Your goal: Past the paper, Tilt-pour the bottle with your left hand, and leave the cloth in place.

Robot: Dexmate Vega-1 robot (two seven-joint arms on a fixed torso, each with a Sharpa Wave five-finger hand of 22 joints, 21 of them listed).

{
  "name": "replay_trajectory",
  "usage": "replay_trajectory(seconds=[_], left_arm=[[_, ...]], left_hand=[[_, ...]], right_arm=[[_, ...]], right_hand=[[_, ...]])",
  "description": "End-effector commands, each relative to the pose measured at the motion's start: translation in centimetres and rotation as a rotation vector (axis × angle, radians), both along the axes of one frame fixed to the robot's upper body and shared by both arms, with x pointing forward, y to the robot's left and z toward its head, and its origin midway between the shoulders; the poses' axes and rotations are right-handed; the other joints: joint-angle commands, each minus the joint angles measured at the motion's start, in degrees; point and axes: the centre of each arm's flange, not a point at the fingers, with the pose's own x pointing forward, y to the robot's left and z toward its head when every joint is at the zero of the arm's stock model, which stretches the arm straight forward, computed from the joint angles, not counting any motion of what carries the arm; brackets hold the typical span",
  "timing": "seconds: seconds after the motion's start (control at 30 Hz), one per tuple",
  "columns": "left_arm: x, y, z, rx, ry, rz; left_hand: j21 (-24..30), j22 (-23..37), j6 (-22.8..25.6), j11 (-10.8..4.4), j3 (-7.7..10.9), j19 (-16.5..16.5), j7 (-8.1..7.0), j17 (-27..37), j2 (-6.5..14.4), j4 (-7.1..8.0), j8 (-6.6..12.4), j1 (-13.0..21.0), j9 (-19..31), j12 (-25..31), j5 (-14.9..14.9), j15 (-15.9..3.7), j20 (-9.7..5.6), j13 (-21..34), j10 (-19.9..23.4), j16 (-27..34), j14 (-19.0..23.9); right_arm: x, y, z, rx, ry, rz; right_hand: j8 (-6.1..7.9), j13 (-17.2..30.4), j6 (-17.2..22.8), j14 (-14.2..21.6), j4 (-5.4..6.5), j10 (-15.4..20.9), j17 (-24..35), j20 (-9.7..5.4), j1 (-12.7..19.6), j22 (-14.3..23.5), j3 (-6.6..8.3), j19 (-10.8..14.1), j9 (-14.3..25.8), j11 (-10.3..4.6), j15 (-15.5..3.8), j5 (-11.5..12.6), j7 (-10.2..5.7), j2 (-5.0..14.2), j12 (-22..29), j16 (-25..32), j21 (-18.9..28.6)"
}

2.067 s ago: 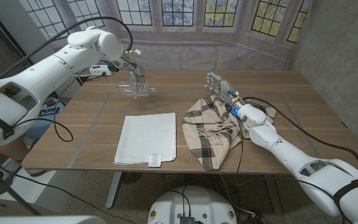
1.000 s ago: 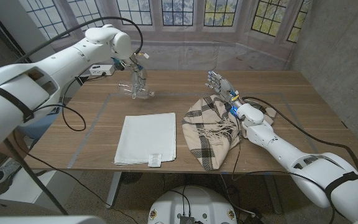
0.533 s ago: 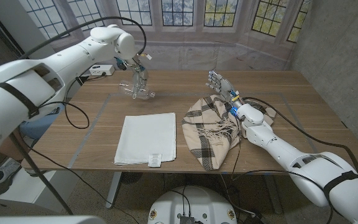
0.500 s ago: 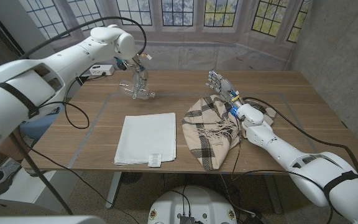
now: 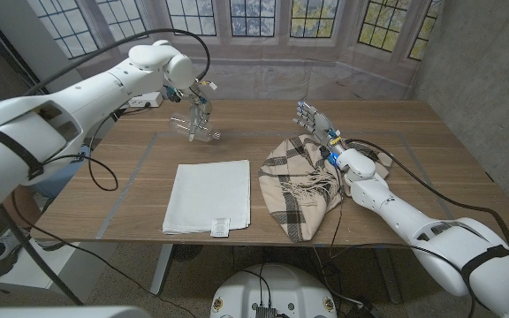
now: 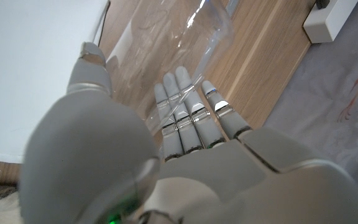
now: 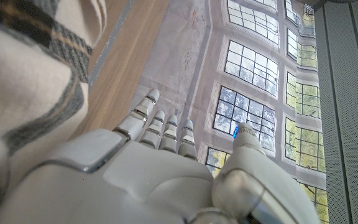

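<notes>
presently, the wooden table carries one white paper sheet and one plaid cloth, with one clear plastic bottle above it. the bottle is in the air over the far left part of the table, past the paper's far edge and apart from it, tilted well off upright. the left hand holds it from above, fingers wrapped round the clear body; the left wrist view confirms the fingers lying together along the bottle, thumb on the opposite side. one small label or tag lies at the paper's near edge. the cloth is bunched in one heap just right of the paper, fringe showing near its middle. the right hand stands at the cloth's far right corner, fingers straight, close together and level, holding nothing; whether it touches the cloth cannot be told. one white box with cables sits beyond the table's far left corner. count: two hands, one of each item.
</notes>
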Motion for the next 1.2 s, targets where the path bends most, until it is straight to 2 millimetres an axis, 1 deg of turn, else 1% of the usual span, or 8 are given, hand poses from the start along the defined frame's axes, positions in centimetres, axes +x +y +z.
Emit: replay_trajectory(seconds=[0.03,0.07,0.6,0.77,1.2], left_arm=[[-1.02,-0.48,-0.94,0.034,-0.096,-0.018],[-1.07,-0.5,-1.0,0.032,-0.102,-0.021],[-1.64,-0.75,-1.42,0.046,-0.177,-0.026],[-1.57,-0.88,-1.47,0.083,-0.193,-0.024],[-1.25,-0.98,-1.6,0.116,-0.215,-0.024]], left_hand=[[0.38,0.33,8.47,-0.55,1.26,0.41,0.36,0.16,9.81,0.73,2.79,3.81,0.13,0.53,0.33,-0.22,0.28,5.06,1.07,0.08,0.64],[0.41,0.33,8.6,-0.55,1.28,0.47,0.01,0.2,9.79,0.71,2.86,3.81,0.12,0.59,0.33,-0.18,0.3,5.12,1.19,0.13,0.81],[0.58,0.36,8.69,-0.52,1.45,0.79,0.38,0.63,9.68,0.58,3.24,3.8,0.14,0.74,0.34,-0.35,0.35,5.72,1.34,0.14,1.18],[0.6,0.37,8.63,-0.47,1.48,0.81,0.29,0.74,9.63,0.59,3.28,3.71,0.09,0.82,0.32,-0.26,0.38,5.92,1.52,0.13,1.31],[0.63,0.37,8.56,-0.6,1.72,0.82,0.07,0.96,9.72,0.61,3.46,3.61,0.0,0.8,0.31,-0.49,0.39,6.39,1.41,-0.16,1.15]], right_arm=[[-0.25,-0.18,-0.46,0.005,0.002,0.002],[-0.28,-0.18,-0.51,0.006,0.002,0.003],[-0.38,-0.3,-0.95,0.011,0.004,0.006],[-0.34,-0.33,-0.89,0.015,0.002,0.005],[-0.01,-0.14,-0.63,0.015,0.002,0.005]], right_hand=[[0.3,0.27,0.46,0.07,-0.06,0.41,0.24,0.23,0.36,0.09,-0.07,0.44,0.32,0.28,0.12,-0.06,-0.15,0.1,0.18,0.23,0.09],[0.3,0.27,0.47,0.08,-0.06,0.42,0.24,0.25,0.37,0.09,-0.07,0.44,0.32,0.3,0.1,-0.06,-0.16,0.1,0.18,0.23,0.08],[0.3,0.27,0.53,0.09,-0.04,0.43,0.25,0.24,0.37,0.09,-0.16,0.49,0.32,0.27,0.15,-0.06,-0.21,0.13,0.17,0.22,0.09],[0.29,0.27,0.52,0.12,-0.02,0.43,0.26,0.24,0.36,0.09,-0.19,0.51,0.32,0.27,0.1,-0.06,-0.14,0.14,0.17,0.23,0.09],[0.3,0.27,0.59,0.18,0.01,0.54,0.27,0.22,0.34,0.09,-0.26,0.56,0.32,0.28,0.08,-0.06,-0.13,0.16,0.2,0.24,0.1]])
